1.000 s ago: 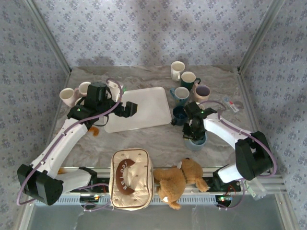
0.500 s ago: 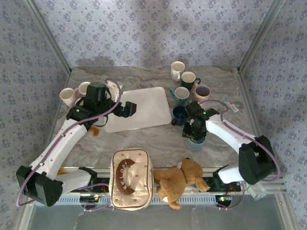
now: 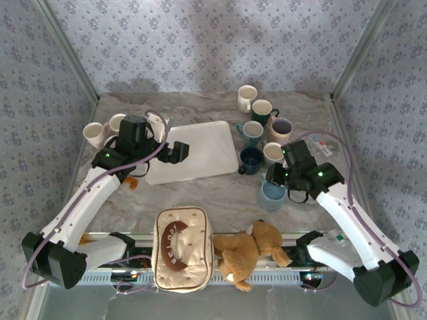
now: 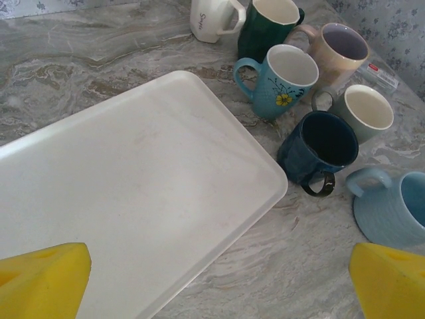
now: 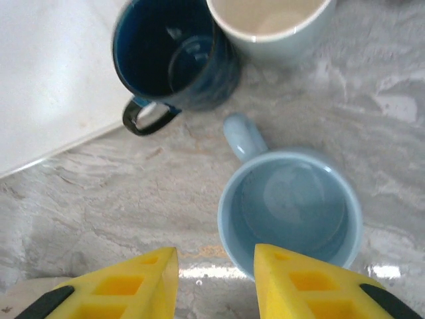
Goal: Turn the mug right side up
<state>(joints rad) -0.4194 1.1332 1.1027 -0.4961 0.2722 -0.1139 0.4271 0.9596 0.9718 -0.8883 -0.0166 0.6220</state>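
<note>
The light blue mug (image 3: pixel 272 195) stands upright on the marble table, mouth up, its handle toward the navy mug (image 3: pixel 250 160). In the right wrist view the light blue mug (image 5: pixel 292 212) sits just ahead of my right gripper (image 5: pixel 216 279), whose yellow fingers are open with nothing between them. From above, the right gripper (image 3: pixel 283 179) hovers over the mug, apart from it. My left gripper (image 3: pixel 179 153) hangs open over the white tray (image 3: pixel 200 160); the left wrist view shows the left gripper (image 4: pixel 219 292) wide open above the tray (image 4: pixel 133 193).
Several upright mugs cluster at the back right: white (image 3: pixel 247 97), dark green (image 3: pixel 263 109), beige (image 3: pixel 280 127), flowered blue (image 3: pixel 251 131), grey-white (image 3: pixel 273 153). Two cream mugs (image 3: pixel 100 131) stand at the left. A teddy bear (image 3: pixel 250 250) and a pouch (image 3: pixel 182 248) lie along the near edge.
My right gripper has let go of the light blue mug and pulled back up. The mug stays upright. The left arm has not moved.
</note>
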